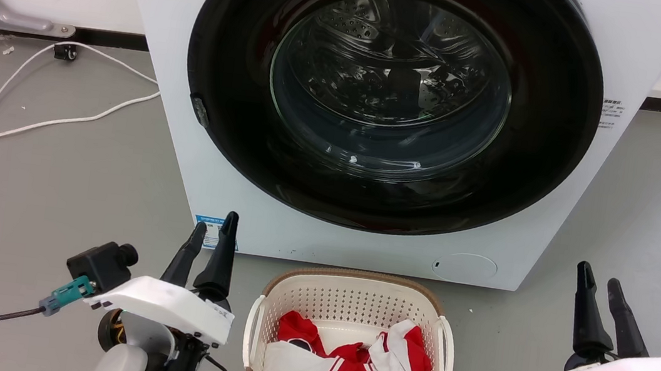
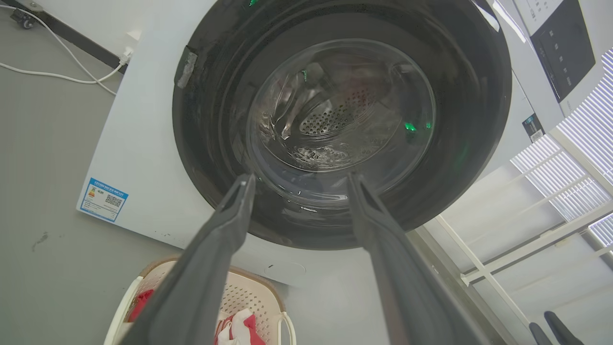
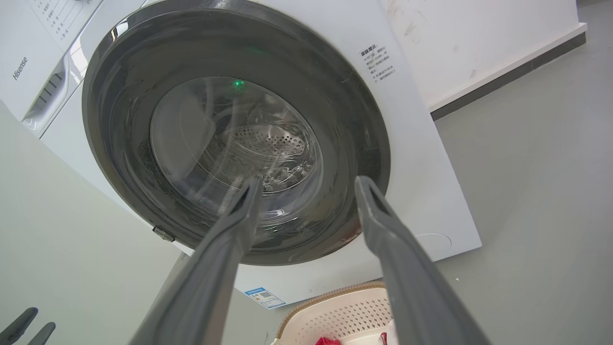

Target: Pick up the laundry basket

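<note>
The laundry basket (image 1: 354, 302) stands on the grey floor just in front of the washing machine. It is cream with perforated walls, a brown rim and white side handles, and red and white clothing (image 1: 346, 367) lies inside. My left gripper (image 1: 215, 222) hovers open to the basket's left, and my right gripper (image 1: 599, 275) is open well off to its right. Neither touches the basket. In the left wrist view my open left gripper (image 2: 300, 177) points at the machine door, with the basket (image 2: 249, 297) low beneath it. The right wrist view has the right gripper (image 3: 309, 181) open towards the machine door.
A white front-loading washing machine (image 1: 220, 210) with a shut dark round door (image 1: 391, 98) rises directly behind the basket. White cables (image 1: 29, 123) trail over the floor at the left. Grey floor spreads on both sides of the basket.
</note>
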